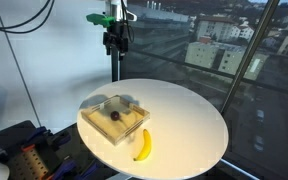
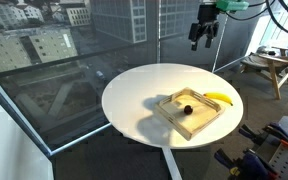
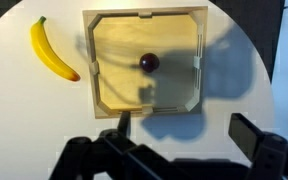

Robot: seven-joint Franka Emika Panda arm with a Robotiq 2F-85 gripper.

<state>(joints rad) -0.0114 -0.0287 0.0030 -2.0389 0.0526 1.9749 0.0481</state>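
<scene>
Okay, gripper (image 1: 115, 40) hangs high above the round white table (image 1: 184, 120), well apart from everything on it; same in both exterior views, gripper (image 2: 205, 35) up near the window glass. Pincer is spread wide, nothing between the fingers and nothing touched. In the wrist view the gripper (image 3: 181, 126) shows at the bottom edge, its two dark fingers (image 3: 249, 135) far apart with bare table (image 3: 24, 110) between them.

Nearest thing below is the wooden tray (image 3: 88, 60), square with low walls, sitting flat on the table. A small dark round fruit (image 3: 148, 63) lies inside, roughly at the tray's middle, away from all four walls. Exterior views agree: dark round fruit (image 1: 115, 115) centred in the wooden tray (image 1: 99, 128), and again dark round fruit (image 2: 184, 108) in the wooden tray (image 2: 172, 120). What kind of fruit it is cannot be told, too small.

Banana (image 3: 54, 50) lies on the table just beside the tray, outside it, along one wall; the wrist view shows a thin gap, not touching. Banana (image 1: 143, 146) is near the table edge in an exterior view, and the banana (image 2: 218, 99) shows behind the tray in an exterior view. A dark shadow falls across one side of the tray and the table next to it in the wrist view.

Table (image 2: 134, 95) stands by big windows with city buildings outside.
</scene>
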